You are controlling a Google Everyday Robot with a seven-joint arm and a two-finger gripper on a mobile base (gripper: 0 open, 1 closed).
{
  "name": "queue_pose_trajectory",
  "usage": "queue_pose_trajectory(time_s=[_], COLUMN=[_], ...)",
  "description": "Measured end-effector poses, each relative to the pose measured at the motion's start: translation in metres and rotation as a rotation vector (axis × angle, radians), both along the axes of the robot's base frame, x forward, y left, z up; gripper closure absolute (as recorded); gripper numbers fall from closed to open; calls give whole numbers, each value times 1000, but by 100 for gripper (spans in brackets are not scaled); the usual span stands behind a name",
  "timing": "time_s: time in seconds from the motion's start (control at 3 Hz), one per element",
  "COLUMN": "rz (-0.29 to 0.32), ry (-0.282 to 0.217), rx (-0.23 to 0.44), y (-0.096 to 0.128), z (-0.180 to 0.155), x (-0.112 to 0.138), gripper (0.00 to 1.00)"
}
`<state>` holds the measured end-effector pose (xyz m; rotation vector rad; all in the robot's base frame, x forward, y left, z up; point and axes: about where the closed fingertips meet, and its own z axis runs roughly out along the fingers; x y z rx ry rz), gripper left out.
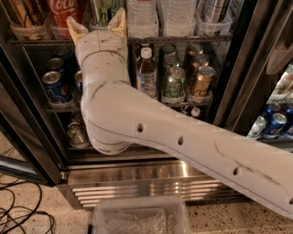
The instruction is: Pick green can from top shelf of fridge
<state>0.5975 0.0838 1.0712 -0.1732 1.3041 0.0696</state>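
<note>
Green aluminium drink can (103,10): upright at front edge of dark wire top shelf (183,39), towards its left corner, beside red cola can (64,11). Cream two-finger gripper (97,25) just below, spread wide, bracketing can, probably aligned for side grasp.

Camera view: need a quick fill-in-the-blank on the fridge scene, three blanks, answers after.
1. The tool is up at the top shelf of the fridge, standing ____.
2. The green can shows between its fingers, beside a ____ Coca-Cola can.
3. The water bottle one shelf down has a ____ cap.
Missing words: open; red; white.
</note>
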Motion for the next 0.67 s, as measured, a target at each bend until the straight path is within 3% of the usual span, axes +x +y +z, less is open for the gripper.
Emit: queue_pose_trajectory(time_s=[0.67], rz=[-21], ry=[48], rx=[-21], y=[12], z=[-18], x=[7], gripper=[31])
